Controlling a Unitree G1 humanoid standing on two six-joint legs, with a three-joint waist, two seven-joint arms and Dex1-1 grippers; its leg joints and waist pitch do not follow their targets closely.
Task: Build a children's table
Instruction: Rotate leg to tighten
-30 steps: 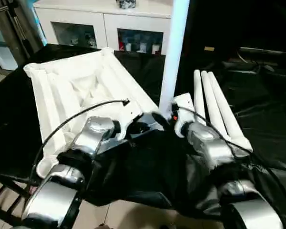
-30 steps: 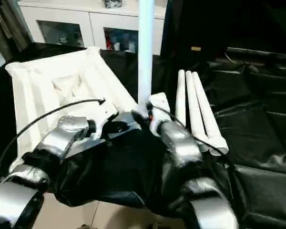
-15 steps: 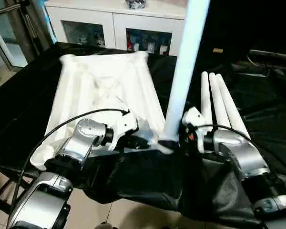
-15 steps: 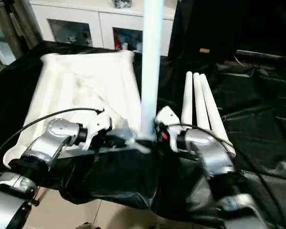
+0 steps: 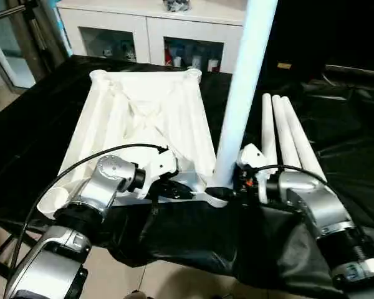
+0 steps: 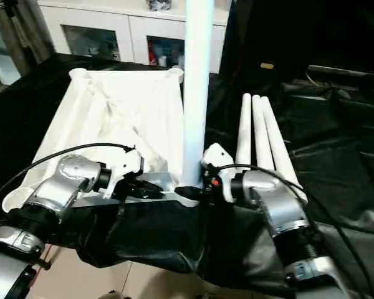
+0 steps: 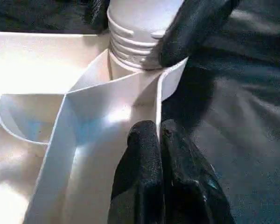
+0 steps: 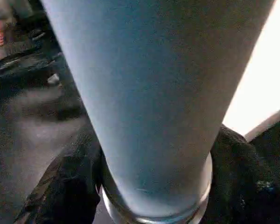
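Tabletop: the white ribbed tabletop (image 5: 143,118) lies underside up on the black sheet (image 5: 336,143), with its near right corner socket (image 5: 217,194) at the sheet's front edge.
Left gripper: the left gripper (image 7: 159,140), left of that socket, has its fingers pressed together on the thin rim wall of the tabletop beside the socket, pinching it to steady the corner.
Standing leg: one leg (image 5: 240,99) stands upright in the socket, its threaded end (image 7: 133,39) not fully sunk; several thread rings show above the socket rim.
Right gripper: the right gripper (image 5: 232,187), just right of the socket, has its black fingers (image 8: 67,191) around the leg's base, one on each side, clamped on it.
Spare legs: three more legs (image 5: 287,140) lie side by side on the sheet, right of the standing leg.
Done: one leg entered in its socket.
Left: likely screwing this leg home, then fitting the other three into the empty sockets; two empty sockets (image 5: 193,76) show at the tabletop's far end.
Background: a white glass-fronted cabinet (image 5: 143,34) stands beyond the tabletop.
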